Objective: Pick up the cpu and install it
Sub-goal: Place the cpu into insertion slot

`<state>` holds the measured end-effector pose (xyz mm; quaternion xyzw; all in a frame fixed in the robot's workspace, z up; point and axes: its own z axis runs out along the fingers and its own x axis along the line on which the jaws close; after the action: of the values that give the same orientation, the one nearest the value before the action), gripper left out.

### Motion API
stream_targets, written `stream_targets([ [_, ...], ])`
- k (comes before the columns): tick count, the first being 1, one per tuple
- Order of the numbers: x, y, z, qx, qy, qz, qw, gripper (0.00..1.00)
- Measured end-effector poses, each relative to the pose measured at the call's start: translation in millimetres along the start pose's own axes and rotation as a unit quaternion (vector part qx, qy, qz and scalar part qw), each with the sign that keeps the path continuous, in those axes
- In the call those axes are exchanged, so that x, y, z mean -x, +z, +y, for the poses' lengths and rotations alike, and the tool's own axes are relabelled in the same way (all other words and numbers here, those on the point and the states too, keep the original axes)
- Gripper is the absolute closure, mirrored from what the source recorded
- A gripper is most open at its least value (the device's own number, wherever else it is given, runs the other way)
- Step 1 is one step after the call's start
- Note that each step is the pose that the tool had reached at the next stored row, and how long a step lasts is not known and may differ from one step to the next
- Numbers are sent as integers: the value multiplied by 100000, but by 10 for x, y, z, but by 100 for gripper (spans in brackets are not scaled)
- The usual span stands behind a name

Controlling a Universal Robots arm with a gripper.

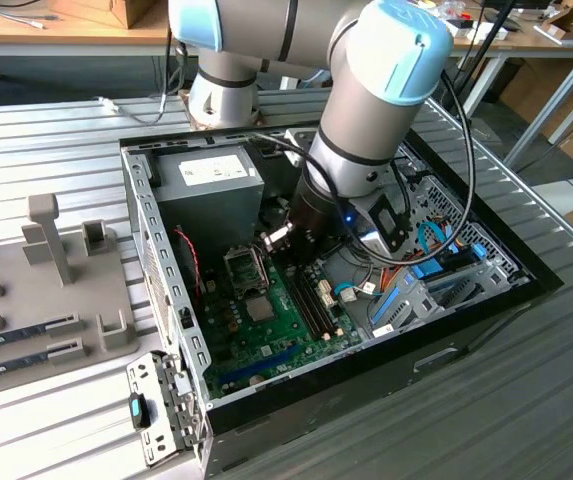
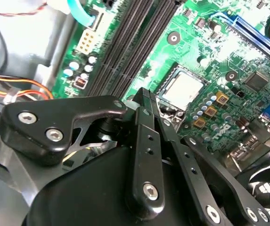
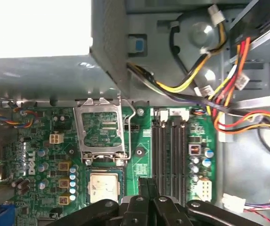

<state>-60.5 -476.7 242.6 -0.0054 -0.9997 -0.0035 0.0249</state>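
Observation:
The cpu [image 3: 105, 184], a small silver square, lies flat in its socket on the green motherboard [image 3: 144, 160]. It also shows in the second wrist view [image 2: 184, 89] and the exterior view [image 1: 259, 306]. The socket's metal load plate [image 3: 102, 129] stands swung open beside it. My gripper [image 3: 147, 184] hovers just above the board between the cpu and the black memory slots [image 3: 170, 150]. Its black fingers [image 2: 146, 117] are pressed together with nothing between them. In the exterior view the gripper [image 1: 304, 240] hangs inside the open computer case under the arm's wrist.
A grey power supply [image 1: 211, 180] fills the case's far corner behind the socket. Bundled coloured cables [image 3: 219, 89] run past the memory slots. Blue drive fittings [image 1: 436, 280] sit at the exterior view's right. A grey fixture tray [image 1: 46, 270] lies outside the case at the exterior view's left.

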Motion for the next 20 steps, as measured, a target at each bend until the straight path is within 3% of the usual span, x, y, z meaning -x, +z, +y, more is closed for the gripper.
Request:
stream_targets([
  [2,52,-22,2,270,-9,143,100000,89],
  [5,146,-37,18,883,-46,636,99994,89],
  [16,171,-27,326,1040,-943,1404,99980,89],
  [20,214,-24,366,1111,-1624,1784,99965,89],
])
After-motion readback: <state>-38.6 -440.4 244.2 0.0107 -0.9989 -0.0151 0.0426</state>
